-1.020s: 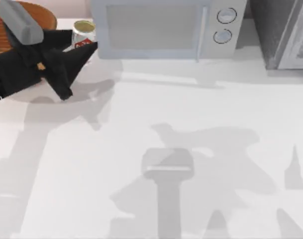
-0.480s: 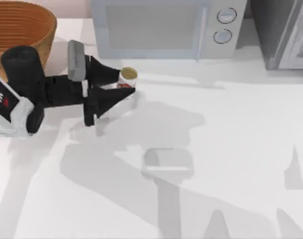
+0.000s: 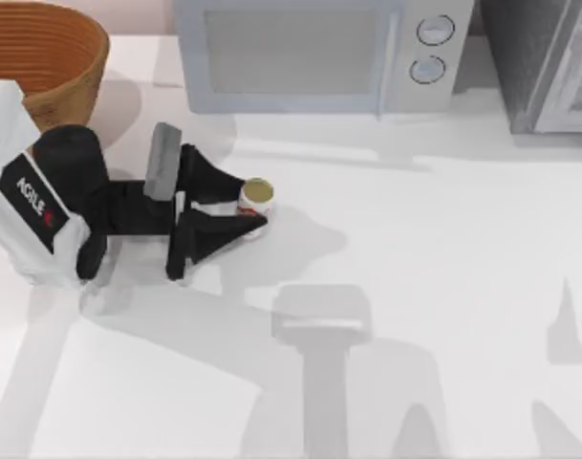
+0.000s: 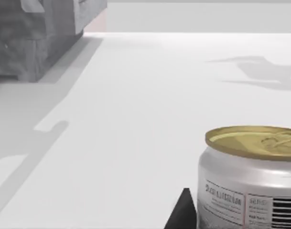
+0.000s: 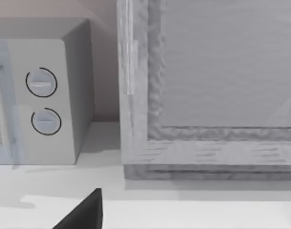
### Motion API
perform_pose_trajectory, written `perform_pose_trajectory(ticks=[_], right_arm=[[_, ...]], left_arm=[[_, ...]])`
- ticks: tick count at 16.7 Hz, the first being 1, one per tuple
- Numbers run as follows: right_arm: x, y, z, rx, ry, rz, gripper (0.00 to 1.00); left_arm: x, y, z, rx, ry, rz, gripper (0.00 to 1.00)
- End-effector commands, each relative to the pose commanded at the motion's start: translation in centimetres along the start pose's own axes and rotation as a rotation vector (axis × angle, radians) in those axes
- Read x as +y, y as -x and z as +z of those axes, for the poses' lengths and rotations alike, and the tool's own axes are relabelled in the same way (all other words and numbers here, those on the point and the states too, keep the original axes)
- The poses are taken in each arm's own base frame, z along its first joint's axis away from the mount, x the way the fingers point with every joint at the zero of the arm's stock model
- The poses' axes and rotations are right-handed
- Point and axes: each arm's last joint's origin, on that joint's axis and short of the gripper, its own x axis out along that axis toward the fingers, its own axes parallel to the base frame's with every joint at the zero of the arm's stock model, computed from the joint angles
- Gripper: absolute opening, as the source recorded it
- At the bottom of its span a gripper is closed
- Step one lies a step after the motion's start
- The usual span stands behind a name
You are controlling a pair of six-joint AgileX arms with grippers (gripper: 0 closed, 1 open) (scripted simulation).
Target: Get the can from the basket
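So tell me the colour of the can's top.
Dull gold, on the small silver-sided can; the left wrist view shows it best.

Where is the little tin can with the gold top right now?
In the top view the small gold-topped tin can is held above the white table's left half, between the left gripper's black fingers, in front of the grey microwave and outside the orange-brown wicker basket.

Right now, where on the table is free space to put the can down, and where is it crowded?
Free: the wide white table right of the can, below the microwave. Crowded: the top-left corner, with the basket and the left tool around the can.
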Motion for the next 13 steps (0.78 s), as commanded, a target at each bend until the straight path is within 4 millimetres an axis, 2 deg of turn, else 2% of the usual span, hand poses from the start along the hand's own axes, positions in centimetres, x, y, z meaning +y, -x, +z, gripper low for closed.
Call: perform_pose_trajectory(ticks=[3,13], right_arm=[[0.0,0.0,0.0,0.0,0.0,0.0,1.0],[0.0,0.0,0.0,0.0,0.0,0.0,1.0]], left_arm=[[0.0,0.0,0.0,0.0,0.0,0.0,0.0],[0.0,0.0,0.0,0.0,0.0,0.0,0.75]])
